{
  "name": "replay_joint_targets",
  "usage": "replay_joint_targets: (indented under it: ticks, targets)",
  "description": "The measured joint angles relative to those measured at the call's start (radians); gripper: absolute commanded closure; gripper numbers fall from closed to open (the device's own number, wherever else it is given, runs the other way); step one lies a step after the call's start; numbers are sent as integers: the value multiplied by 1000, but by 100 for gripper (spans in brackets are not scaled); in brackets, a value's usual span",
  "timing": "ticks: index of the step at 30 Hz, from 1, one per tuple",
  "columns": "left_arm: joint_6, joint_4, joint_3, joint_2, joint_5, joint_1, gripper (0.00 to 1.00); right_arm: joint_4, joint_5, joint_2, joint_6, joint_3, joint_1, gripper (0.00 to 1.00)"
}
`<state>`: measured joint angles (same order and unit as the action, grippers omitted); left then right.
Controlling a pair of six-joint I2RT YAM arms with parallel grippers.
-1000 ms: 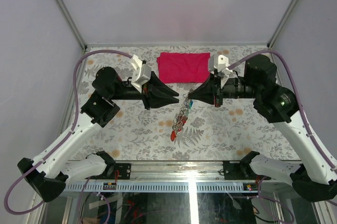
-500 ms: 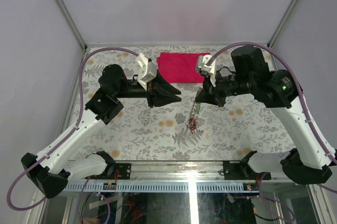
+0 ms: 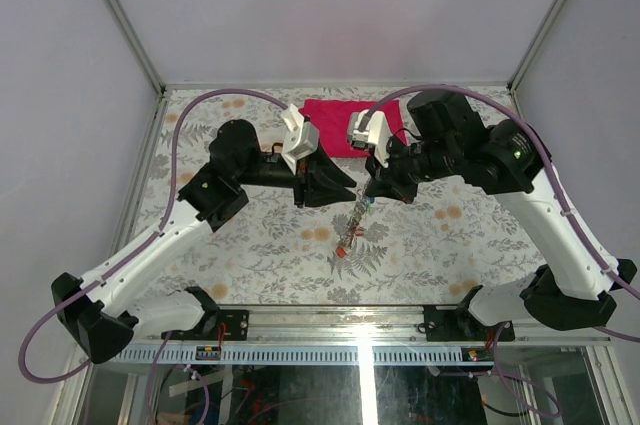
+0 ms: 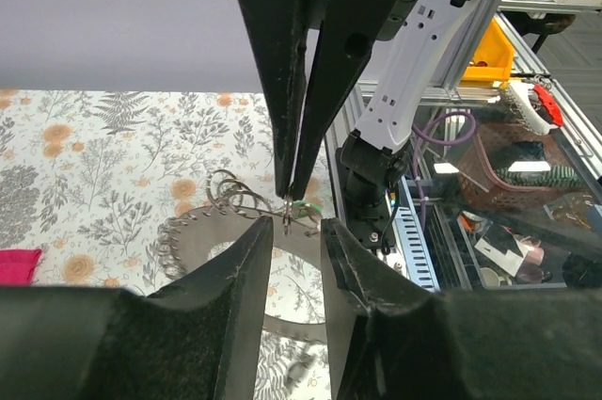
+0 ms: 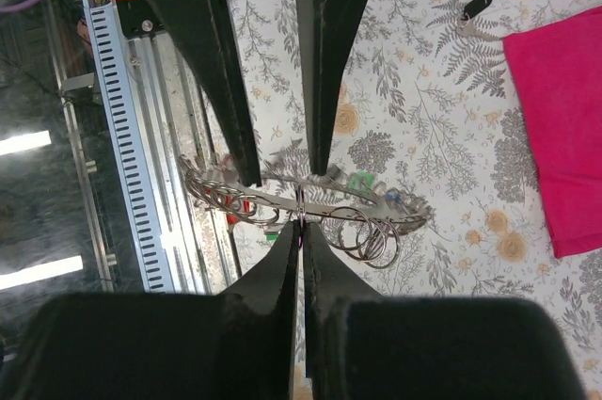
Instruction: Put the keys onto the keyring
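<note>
Tightly shut, the right pincer (image 5: 299, 229) grips the keyring (image 4: 186, 248) just ahead of the left pincer's (image 4: 296, 231) parted tips.

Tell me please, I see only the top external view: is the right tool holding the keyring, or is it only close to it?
Observer: It is holding it. In the right wrist view the right tool is shut on the keyring, pinching its metal edge.
Operator: And the left tool?
Observer: In the left wrist view the left tool is open, and I see nothing clamped in it.
Operator: Is any key off the ring?
Observer: Yes. In the right wrist view one key with a black tag lies on the table, apart from the red cloth.
</note>
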<state>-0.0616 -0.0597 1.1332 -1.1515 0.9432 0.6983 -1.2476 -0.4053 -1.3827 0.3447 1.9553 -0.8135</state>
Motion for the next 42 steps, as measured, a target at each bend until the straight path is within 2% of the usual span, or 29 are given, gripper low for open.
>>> replay_joint_targets:
  ticks: [12,20,23,28,30,34,37,42]
  targets:
    - [41,29,30,-44,-1,32,72,1,5,-2,0,11,-5,100]
    - [50,42,34,-50,-2,35,76,5,2,-2,0,-2,-9,100]
    - [52,50,34,-53,-3,36,81,4,1,-2,0,-10,-10,100]
    - [60,63,47,-58,-8,39,97,9,1,-1,0,-27,-11,100]
    - [63,71,50,-59,-8,42,100,12,1,1,0,-31,-11,100]
    - [71,77,56,-60,-8,43,100,24,2,12,0,-43,-11,100]
    - [79,80,63,-60,-8,45,80,38,2,26,0,-51,-11,100]
    - [93,103,66,-60,-8,47,80,56,5,51,0,-57,-11,100]
